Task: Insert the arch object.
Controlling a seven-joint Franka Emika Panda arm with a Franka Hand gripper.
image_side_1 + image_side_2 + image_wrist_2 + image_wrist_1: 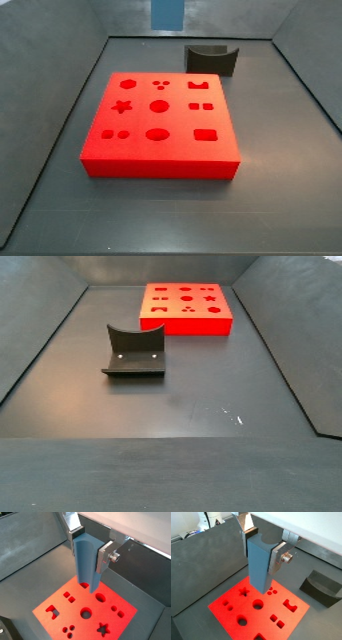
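Wrist views, tool: my tool (261, 543) is high above the red block (261, 607), its silver fingers (280, 554) closed onto a tall blue piece (258, 562); the other wrist picture shows the same grip, tool (88, 544) on blue piece (85, 562).
Wrist views, piece: the blue piece hangs upright between the plates and its lower end is clear of the block; I can tell its arch shape from here, since a curved face shows.
Wrist views, block: the red block (83, 609) lies below with cut-outs of several shapes, among them a star (243, 591) and an arch-like recess (291, 605).
Wrist views, fixture: the dark fixture (323, 587) stands on the tabletop (204, 567) beside the block, apart from it.
Side view, block end: the red block (160, 130) sits mid-floor, the fixture (210, 59) just beyond its far edge; the blue piece (167, 13) shows at the top edge, the fingers out of frame.
Side view, fixture end: the fixture (135, 353) is nearer the camera, the red block (187, 308) behind it; my tool is not in this picture.
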